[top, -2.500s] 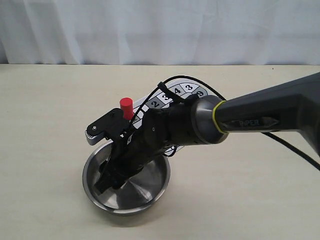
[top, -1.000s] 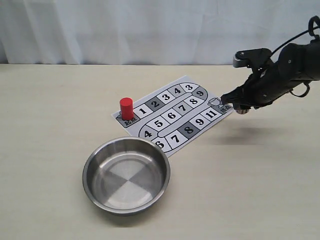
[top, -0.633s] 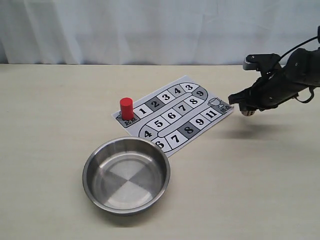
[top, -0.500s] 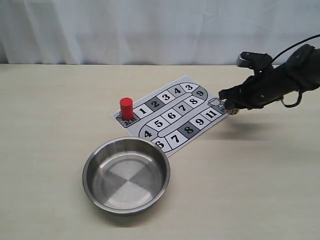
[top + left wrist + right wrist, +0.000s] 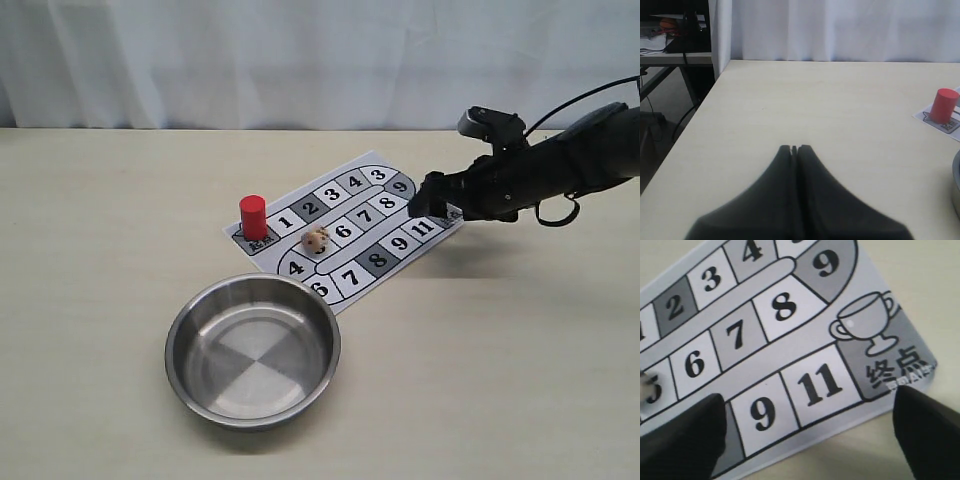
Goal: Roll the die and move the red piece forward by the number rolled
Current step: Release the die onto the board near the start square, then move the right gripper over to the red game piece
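Dropped from the outstretched arm's spread right fingers point(image 5: 927, 432), the die point(image 5: 317, 239) now lies on the board point(image 5: 352, 283).

Exterior camera: raised, on the side of the table point(image 5: 100, 200) where the metal bowl point(image 5: 200, 297) sits. It faces down and across to the white curtain point(image 5: 300, 60). Mid distance; the whole game board point(image 5: 378, 262) and the bowl are in frame.

Left wrist camera: low over the table, well off the board, looking almost level past the left gripper point(image 5: 794, 148) toward the curtain. Shared with exterior: red piece point(image 5: 944, 104), the board corner under it, bowl rim.

Right wrist camera: very close above the board, looking steeply down between the right gripper point(image 5: 807, 405) fingers. Shared with exterior: trophy square point(image 5: 875, 335), squares 9 and 11.
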